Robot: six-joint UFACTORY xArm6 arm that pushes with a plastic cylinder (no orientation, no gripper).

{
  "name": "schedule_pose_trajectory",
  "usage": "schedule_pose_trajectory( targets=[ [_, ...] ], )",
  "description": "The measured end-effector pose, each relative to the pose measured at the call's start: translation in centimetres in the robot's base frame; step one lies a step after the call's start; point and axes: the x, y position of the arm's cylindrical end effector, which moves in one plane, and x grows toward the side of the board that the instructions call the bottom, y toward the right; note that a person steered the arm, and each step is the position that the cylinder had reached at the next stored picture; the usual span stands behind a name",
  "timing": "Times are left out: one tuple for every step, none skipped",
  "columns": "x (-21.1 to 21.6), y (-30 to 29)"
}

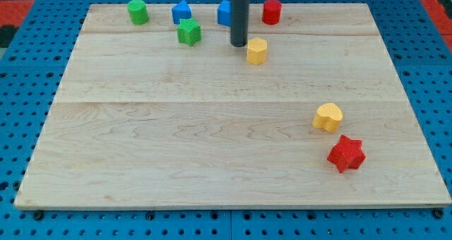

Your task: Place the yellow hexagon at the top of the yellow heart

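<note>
The yellow hexagon [257, 50] lies near the view's top, a little right of centre. The yellow heart [328, 117] lies at the lower right, well below and to the right of the hexagon. My tip [239, 44] rests on the board just left of the yellow hexagon, close to it or touching it. The dark rod rises straight up out of the view and hides part of a blue block behind it.
A green cylinder [137, 12], a blue block [181, 13], a partly hidden blue block [224, 13] and a red cylinder [272, 11] line the top edge. A green star [188, 32] sits below them. A red star [346, 154] lies just below the heart.
</note>
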Motion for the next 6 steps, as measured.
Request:
schedule_pose_trajectory(
  targets=[
    [6.6, 4.1],
    [8.2, 6.7],
    [7.1, 6.9],
    [4.2, 7.9],
    [7.5, 10.7],
    [8.8, 11.0]
  ],
)
